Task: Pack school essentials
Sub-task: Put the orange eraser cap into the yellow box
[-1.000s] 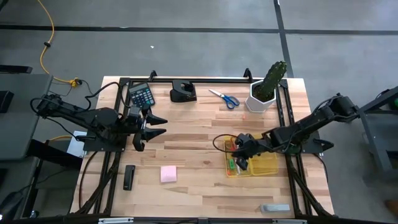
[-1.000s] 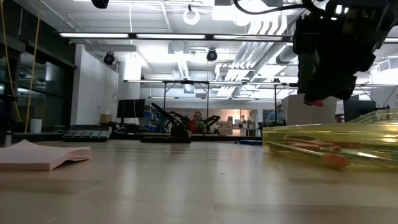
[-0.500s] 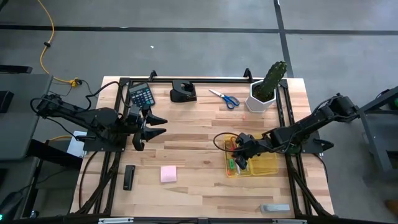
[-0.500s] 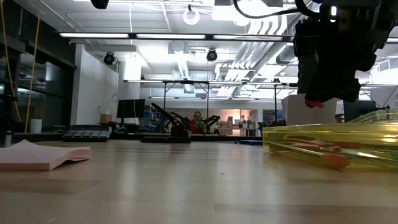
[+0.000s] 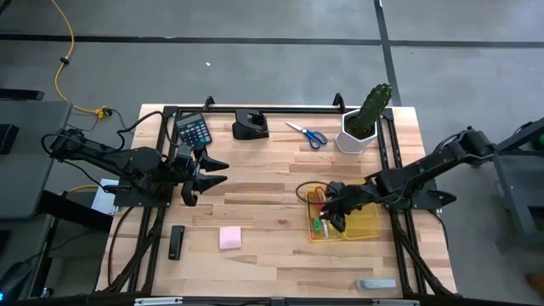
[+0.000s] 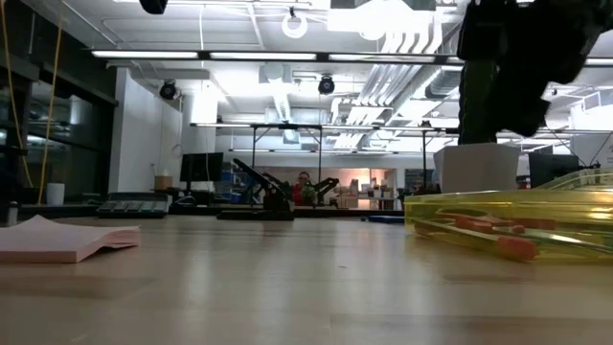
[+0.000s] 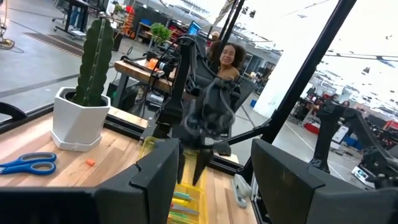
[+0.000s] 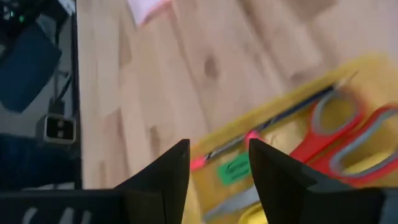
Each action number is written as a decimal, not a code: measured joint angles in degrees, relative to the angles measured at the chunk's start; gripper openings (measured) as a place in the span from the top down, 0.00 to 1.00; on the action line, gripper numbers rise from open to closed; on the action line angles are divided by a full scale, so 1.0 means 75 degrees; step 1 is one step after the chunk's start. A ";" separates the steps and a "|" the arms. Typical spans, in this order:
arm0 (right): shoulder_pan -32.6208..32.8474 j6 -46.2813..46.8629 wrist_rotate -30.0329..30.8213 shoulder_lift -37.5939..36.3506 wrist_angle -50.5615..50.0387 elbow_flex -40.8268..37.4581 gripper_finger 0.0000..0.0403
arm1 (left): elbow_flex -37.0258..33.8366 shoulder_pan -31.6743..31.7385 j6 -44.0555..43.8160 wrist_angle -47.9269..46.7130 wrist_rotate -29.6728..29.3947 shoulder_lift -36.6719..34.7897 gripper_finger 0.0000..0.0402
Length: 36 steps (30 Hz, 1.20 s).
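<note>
Partly packed — red-handled scissors (image 8: 348, 134) and pens (image 5: 316, 226) inside yellow tray (image 5: 367, 228). Right gripper (image 5: 333, 214) over tray, fingers spread, empty. Left outside — blue-handled scissors (image 5: 306, 133) far, pink sticky pad (image 5: 230, 237) near-left.

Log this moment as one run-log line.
right gripper: open, over tray | red scissors: in tray | left gripper: open, idle at table's left | pink pad, blue scissors: unpacked
</note>
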 joint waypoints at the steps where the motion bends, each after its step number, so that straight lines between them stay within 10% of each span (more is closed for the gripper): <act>1: -0.0014 -0.0128 0.0170 -0.0150 -0.0031 0.0000 0.61 | 0.0000 -0.0003 -0.0003 -0.0001 0.0001 0.0000 0.53; 11: -0.0300 -0.1715 0.1018 -0.1198 -0.0428 0.0316 0.61 | 0.0000 -0.0003 0.0253 -0.0036 -0.0002 0.0003 0.53; 20: -0.0391 -0.5342 0.4157 -0.1076 0.2650 0.1119 0.61 | 0.0000 0.0001 0.1179 0.0704 -0.0354 0.0001 0.53; 36: -0.0723 -0.5795 0.3821 -0.1055 0.3573 0.1131 0.61 | 0.0000 0.0003 0.1287 0.0591 -0.0494 0.0003 0.53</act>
